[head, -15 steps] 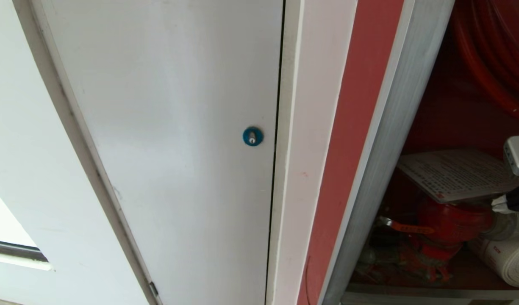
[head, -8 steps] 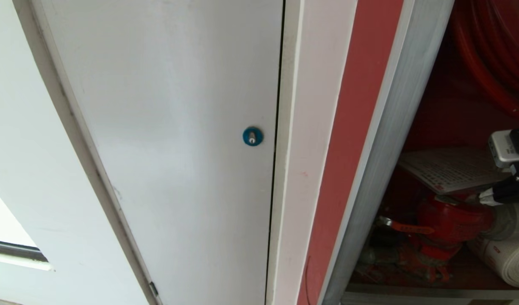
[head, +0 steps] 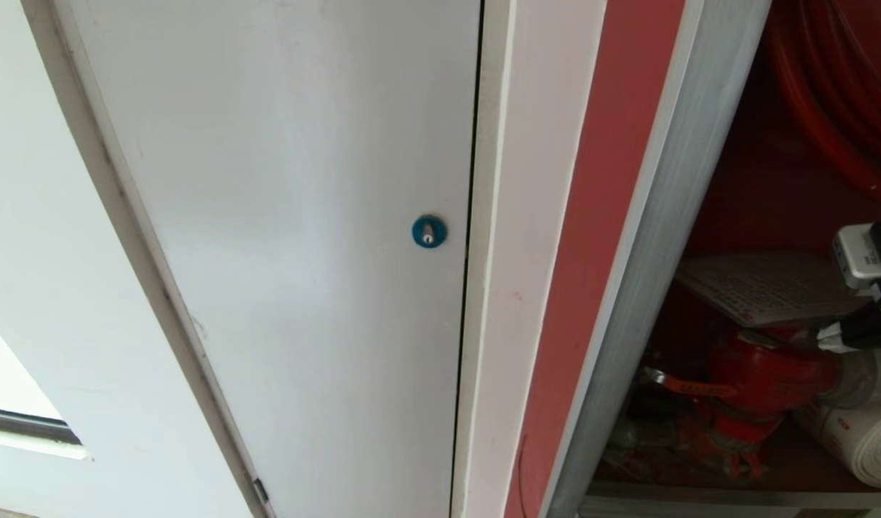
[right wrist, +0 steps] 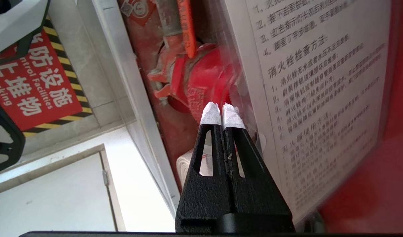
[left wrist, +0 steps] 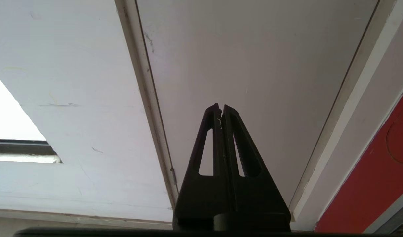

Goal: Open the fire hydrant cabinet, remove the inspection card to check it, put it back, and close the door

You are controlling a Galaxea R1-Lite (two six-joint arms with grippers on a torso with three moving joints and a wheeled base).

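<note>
Since a second ago the inspection card (head: 764, 286) lies flatter inside the fire hydrant cabinet (head: 656, 237), at three o'clock. The right gripper (right wrist: 222, 113) is pressed together beside it, pinching nothing visible. The left gripper (left wrist: 220, 108) is also pressed together. A red sign (right wrist: 30, 85) reads "Facilities".

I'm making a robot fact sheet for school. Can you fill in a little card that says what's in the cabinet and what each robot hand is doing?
Cabinet: fire hydrant cabinet, open, red inside
Inside: red hydrant valve, white rolled hose, red hose coil
Inspection card: inspection card in a clear sleeve, above the valve
Right gripper: right gripper, shut, white-taped tips at the card's edge; grip on the card not clear
Left gripper: left gripper, shut, empty, facing the white door
White door lock: blue round lock
</note>
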